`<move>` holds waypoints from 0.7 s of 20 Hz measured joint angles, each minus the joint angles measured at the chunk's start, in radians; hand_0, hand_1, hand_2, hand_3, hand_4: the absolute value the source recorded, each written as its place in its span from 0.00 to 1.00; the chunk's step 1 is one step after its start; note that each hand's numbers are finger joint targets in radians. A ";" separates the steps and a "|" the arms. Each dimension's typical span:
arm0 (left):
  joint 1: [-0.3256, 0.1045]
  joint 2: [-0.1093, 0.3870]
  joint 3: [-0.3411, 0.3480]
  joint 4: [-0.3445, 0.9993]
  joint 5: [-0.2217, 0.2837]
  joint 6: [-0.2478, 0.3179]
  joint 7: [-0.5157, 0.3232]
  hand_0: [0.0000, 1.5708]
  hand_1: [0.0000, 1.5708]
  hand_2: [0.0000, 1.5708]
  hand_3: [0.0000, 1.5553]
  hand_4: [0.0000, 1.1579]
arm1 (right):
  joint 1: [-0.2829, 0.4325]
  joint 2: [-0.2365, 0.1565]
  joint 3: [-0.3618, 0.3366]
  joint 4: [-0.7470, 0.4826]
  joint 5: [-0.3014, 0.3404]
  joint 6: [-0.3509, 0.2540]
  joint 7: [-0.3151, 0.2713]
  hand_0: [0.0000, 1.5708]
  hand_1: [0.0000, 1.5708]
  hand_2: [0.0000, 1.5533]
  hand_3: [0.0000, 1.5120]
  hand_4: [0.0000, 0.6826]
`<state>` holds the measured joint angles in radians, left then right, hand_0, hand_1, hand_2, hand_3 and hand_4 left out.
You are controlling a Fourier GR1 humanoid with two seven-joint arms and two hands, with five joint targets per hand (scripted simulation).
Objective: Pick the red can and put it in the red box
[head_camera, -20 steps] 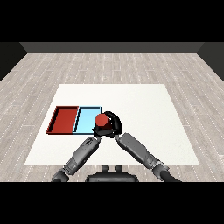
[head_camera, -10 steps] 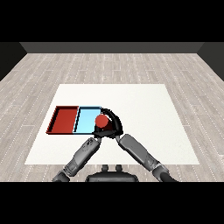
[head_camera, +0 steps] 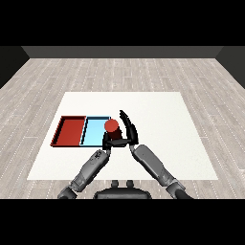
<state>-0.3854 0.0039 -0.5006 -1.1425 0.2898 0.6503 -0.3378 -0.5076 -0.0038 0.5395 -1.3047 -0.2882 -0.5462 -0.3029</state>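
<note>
The red can (head_camera: 111,126) is over the right edge of the light blue tray (head_camera: 94,131), upright with its round top showing. My right hand (head_camera: 129,132) is at the can's right side, its fingers open and off it. The red tray (head_camera: 70,131) lies left of the blue one and holds nothing. My left hand (head_camera: 105,143) sits just below the can at the blue tray's near right corner, holding the can.
The two trays lie side by side on the left half of the white table (head_camera: 162,119). Both forearms cross the table's near edge and meet close together below the can.
The red can has risen slightly and stayed over the blue tray's right edge; my right hand has opened and shifted slightly right, off the can. The left hand has hardly moved.
</note>
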 measured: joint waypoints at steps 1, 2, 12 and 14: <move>0.014 0.008 -0.004 -0.030 -0.009 0.009 0.021 1.00 1.00 1.00 0.96 0.99 | -0.003 -0.006 -0.018 -0.013 0.004 0.002 0.011 0.00 0.00 0.00 0.00 0.00; 0.024 0.009 0.003 -0.030 -0.016 0.005 0.018 1.00 1.00 1.00 0.96 0.99 | 0.013 -0.015 -0.028 -0.038 0.012 0.002 0.019 0.00 0.00 0.00 0.00 0.00; 0.039 0.112 0.091 -0.052 -0.080 -0.011 0.036 1.00 1.00 1.00 0.95 0.97 | 0.229 -0.180 -0.162 -0.346 -0.021 0.089 0.031 0.00 0.00 0.00 0.00 0.00; 0.042 0.167 0.110 -0.070 -0.096 -0.013 0.056 1.00 1.00 1.00 0.94 0.97 | 0.296 -0.221 -0.187 -0.394 -0.029 0.098 0.033 0.00 0.00 0.00 0.00 0.00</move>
<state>-0.3433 0.1711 -0.3908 -1.2124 0.1943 0.6370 -0.2819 -0.2111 -0.2246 0.3528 -1.6986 -0.3170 -0.4484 -0.2699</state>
